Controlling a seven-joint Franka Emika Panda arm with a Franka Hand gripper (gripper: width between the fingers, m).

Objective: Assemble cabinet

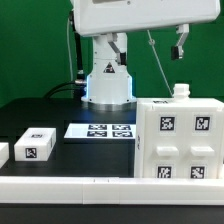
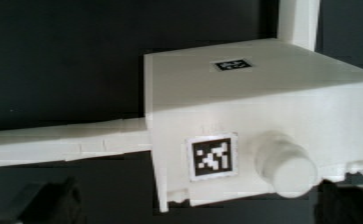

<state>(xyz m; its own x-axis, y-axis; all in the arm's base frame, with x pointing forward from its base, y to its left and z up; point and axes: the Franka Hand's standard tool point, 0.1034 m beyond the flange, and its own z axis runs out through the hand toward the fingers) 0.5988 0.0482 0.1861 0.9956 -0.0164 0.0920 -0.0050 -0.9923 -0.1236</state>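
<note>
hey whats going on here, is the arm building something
A Panda arm is assembling a cabinet. Its gripper hangs in the air above the cabinet, the large white tagged box standing at the exterior view's right, and is not touching it. The jaws are open. A small white block lies loose at the exterior view's left, with the marker board between it and the cabinet.

Probably a robotics lab, green backdrop [image 1: 30,40], black table [image 1: 40,112], marker board [image 1: 100,130], robot arm [image 1: 108,82].
</note>
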